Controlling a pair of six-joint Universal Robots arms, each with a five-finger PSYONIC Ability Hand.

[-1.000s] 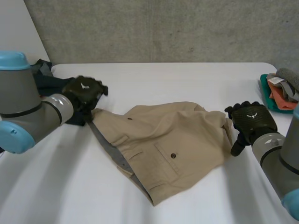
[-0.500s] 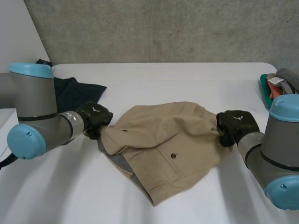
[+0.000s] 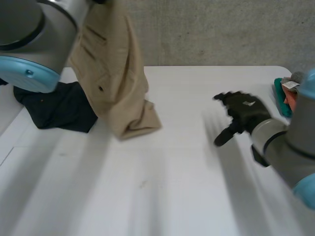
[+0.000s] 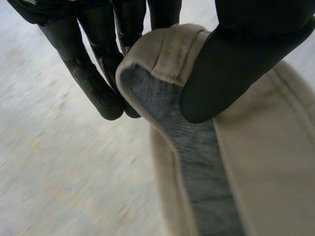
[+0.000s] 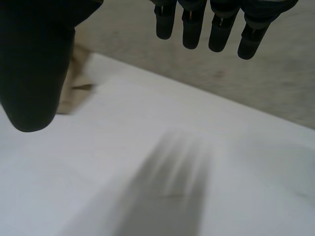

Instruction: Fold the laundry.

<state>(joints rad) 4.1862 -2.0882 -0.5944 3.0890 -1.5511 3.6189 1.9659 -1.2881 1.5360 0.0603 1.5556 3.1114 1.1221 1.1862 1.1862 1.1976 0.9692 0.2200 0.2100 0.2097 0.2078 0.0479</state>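
Observation:
The tan shorts (image 3: 110, 64) hang from high up at the left, and their lower end (image 3: 138, 123) rests crumpled on the white table (image 3: 162, 187). In the left wrist view my left hand (image 4: 236, 64) is shut on the shorts' waistband (image 4: 167, 54), pinching it between the thumb and the fingers (image 4: 98, 78), so the grey lining shows. The left arm (image 3: 34, 39) is raised high. My right hand (image 3: 243, 115) hovers over the table to the right of the shorts, apart from them. It is open and empty, with straight fingers (image 5: 211, 29) and the thumb (image 5: 34, 64) spread.
A dark garment (image 3: 54, 110) lies on the table at the left, behind the hanging shorts. A pile of folded clothes (image 3: 285, 93) sits at the table's right edge. A grey wall stands behind the table's far edge.
My left hand closed on the waistband and lifted the shorts off the table, up and to the left. My right hand gripped the far side, then let go and opened.

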